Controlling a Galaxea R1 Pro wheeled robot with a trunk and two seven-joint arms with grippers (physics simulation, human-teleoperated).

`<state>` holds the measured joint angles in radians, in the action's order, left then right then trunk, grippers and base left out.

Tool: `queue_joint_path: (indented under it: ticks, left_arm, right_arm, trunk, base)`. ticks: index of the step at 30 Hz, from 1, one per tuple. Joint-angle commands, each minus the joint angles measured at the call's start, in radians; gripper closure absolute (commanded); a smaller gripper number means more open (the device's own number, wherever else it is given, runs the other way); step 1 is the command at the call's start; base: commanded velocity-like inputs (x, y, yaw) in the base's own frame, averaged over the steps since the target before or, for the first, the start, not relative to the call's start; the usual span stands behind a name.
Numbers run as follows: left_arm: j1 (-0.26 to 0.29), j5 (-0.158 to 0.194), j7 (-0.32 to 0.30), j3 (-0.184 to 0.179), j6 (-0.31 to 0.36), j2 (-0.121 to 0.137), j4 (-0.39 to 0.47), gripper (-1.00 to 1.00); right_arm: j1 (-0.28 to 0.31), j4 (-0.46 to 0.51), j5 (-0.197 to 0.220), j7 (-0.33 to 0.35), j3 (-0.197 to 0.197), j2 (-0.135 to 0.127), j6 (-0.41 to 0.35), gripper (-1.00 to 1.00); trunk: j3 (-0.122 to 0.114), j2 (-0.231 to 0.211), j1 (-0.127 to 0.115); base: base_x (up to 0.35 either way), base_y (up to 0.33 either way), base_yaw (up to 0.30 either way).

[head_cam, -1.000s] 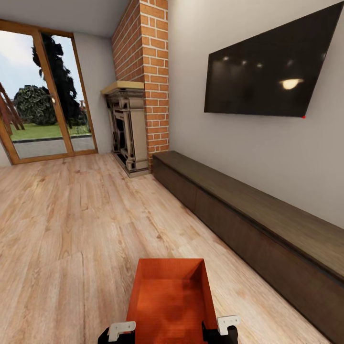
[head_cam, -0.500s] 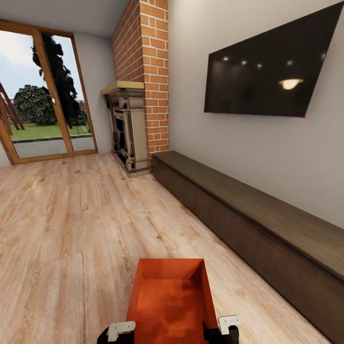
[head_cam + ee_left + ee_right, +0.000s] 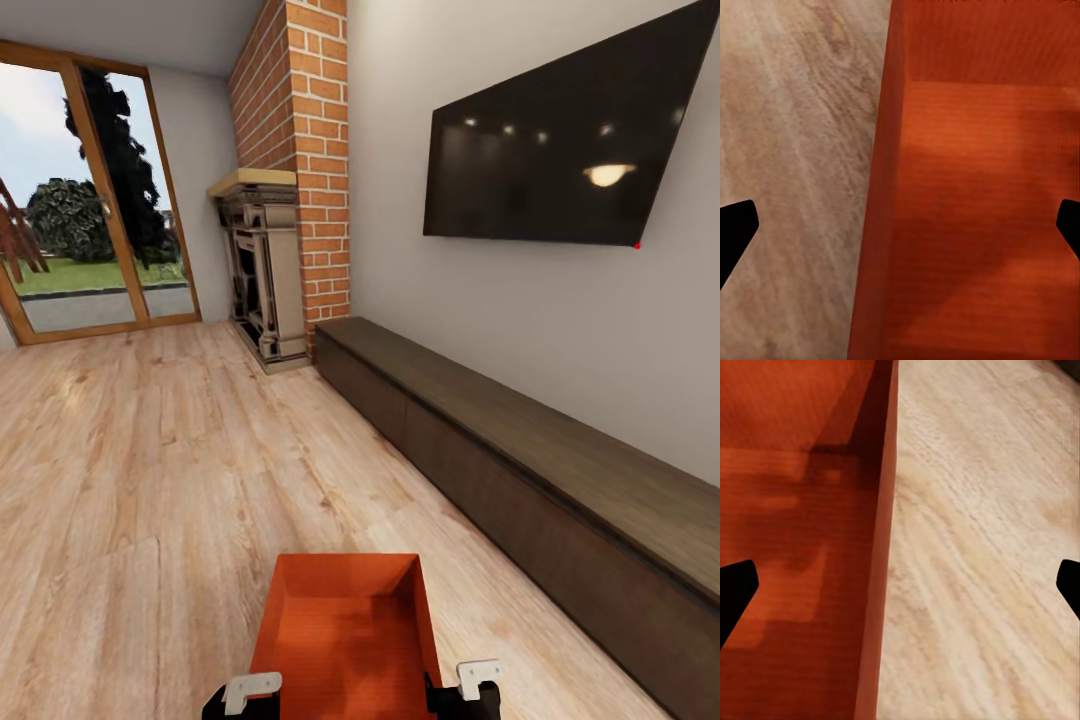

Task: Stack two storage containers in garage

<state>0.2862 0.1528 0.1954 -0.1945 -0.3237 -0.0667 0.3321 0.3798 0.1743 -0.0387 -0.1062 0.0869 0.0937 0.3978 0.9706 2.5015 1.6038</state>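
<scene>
One orange-red open-top storage container (image 3: 345,640) is low in the head view, over the light wood planks of the living room. My left gripper (image 3: 245,690) is at its left wall and my right gripper (image 3: 475,680) at its right wall. In the left wrist view the container (image 3: 975,210) has its thin side wall running between the widely spread black fingertips of the left gripper (image 3: 900,225). The right wrist view shows the same: the container (image 3: 795,547) wall stands between the far-apart tips of the right gripper (image 3: 900,585). The garage is out of view.
A long dark low cabinet (image 3: 520,450) runs along the right wall under a black TV (image 3: 570,140). A brick fireplace (image 3: 275,270) stands ahead, with glass doors (image 3: 90,200) at the far left. Wood plank flooring (image 3: 150,450) stretches ahead and to the left.
The whole picture has shifted slightly, so the camera moved. The container sits a little lower in the head view. Both grippers keep their places at its walls.
</scene>
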Motion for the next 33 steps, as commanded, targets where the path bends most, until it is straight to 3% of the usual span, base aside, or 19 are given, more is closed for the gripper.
queue_joint_path:
  ticks: [1,33]
  left_arm:
    - [0.001,0.01,0.006,-0.008,-0.004,0.001,-0.001,-1.0]
    - [0.001,0.01,0.005,-0.008,-0.005,0.001,-0.001,-1.0]
  right_arm:
    - [0.001,-0.001,-0.004,-0.01,0.008,0.0,0.001,-1.0]
    - [0.001,-0.001,-0.006,-0.011,0.012,0.0,0.001,-1.0]
  trunk:
    - [0.001,0.0,0.0]
    - [0.001,0.0,0.0]
  base:
    - [0.013,-0.01,0.0]
    - [-0.01,0.057,0.0]
